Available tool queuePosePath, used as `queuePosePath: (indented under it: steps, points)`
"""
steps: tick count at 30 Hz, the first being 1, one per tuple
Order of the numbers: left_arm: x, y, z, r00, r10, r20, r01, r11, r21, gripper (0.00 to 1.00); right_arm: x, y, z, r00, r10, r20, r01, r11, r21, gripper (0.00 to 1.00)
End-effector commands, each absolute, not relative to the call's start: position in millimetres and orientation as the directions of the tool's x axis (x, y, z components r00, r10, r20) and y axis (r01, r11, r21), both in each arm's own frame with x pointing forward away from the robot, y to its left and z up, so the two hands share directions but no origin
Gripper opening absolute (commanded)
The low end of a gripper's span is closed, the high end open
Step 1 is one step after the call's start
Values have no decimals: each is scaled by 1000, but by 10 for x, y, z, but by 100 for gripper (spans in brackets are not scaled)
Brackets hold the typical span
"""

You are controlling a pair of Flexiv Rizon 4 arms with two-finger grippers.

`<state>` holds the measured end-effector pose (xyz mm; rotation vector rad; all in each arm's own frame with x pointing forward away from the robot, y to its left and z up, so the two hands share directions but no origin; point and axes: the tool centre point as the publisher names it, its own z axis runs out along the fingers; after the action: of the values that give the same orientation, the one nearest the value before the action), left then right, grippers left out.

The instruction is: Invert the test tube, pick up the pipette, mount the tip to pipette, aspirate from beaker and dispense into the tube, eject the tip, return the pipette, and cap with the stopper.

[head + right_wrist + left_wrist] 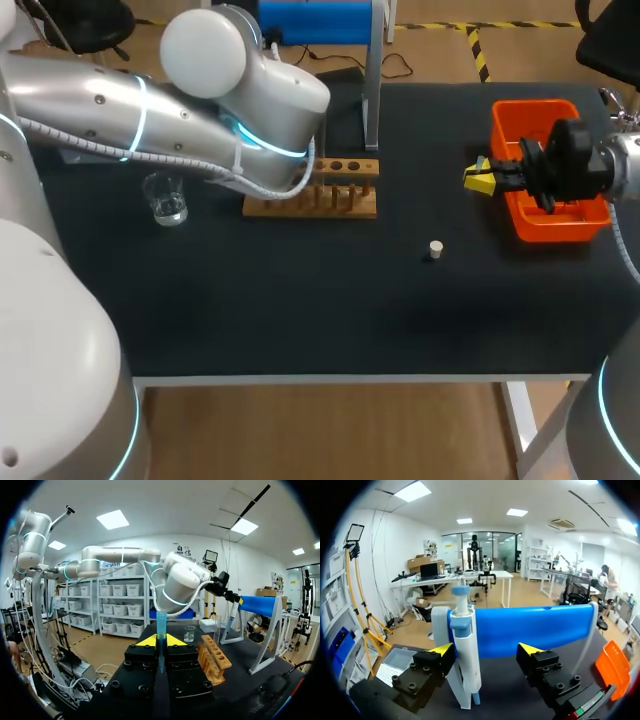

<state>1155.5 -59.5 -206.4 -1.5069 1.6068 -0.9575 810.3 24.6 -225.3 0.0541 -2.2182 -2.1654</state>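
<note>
In the left wrist view a white and blue pipette hangs on its blue stand bar. My left gripper is open around the pipette, which is close against one finger. My right gripper is shut on a blue pipette tip that stands upright between its yellow ends. From above, the right gripper hovers at the left edge of the orange bin. The wooden tube rack sits mid-table, with a clear tube upright in it. A white stopper lies in front.
A glass beaker stands left of the rack, also visible as a beaker beyond the right gripper. My left arm reaches over the rack's back toward the stand post, hiding the left gripper from above.
</note>
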Motion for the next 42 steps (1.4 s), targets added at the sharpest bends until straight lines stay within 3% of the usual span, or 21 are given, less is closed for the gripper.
queuePosePath:
  steps: [1,7,10,11,12,20,27,36,42]
  points:
    - [11580,-605,-2073,-48,-999,-21,-467,41,-883,82,8097,243,-2255,-999,-53,5,4,25,1000,0]
    - [11584,-581,-2086,-36,-999,-25,-470,39,-882,79,8097,243,-2255,-999,-53,5,4,25,1000,0]
    - [11594,-571,-2061,-34,-999,-29,-462,42,-886,71,8097,243,-2255,-999,-53,5,4,25,1000,0]
    - [11601,-569,-2047,-33,-999,-32,-458,44,-888,61,8097,243,-2255,-999,-53,5,4,25,1000,0]
    - [11611,-567,-2033,-32,-999,-38,-455,48,-889,60,8097,243,-2255,-999,-53,5,4,25,1000,0]
    - [11642,-576,-2030,-32,-998,-56,-454,65,-889,64,8097,243,-2255,-999,-53,5,4,25,1000,0]
    - [11634,-566,-2060,-24,-998,-52,-463,57,-884,55,8097,243,-2255,-999,-53,5,4,25,1000,0]
    - [11632,-563,-2105,-9,-1000,-30,-471,30,-881,52,8097,243,-2255,-999,-53,5,4,25,1000,0]
    - [11662,-536,-2094,-3,-1000,-24,-466,22,-885,56,8097,243,-2255,-999,-53,5,4,25,1000,0]
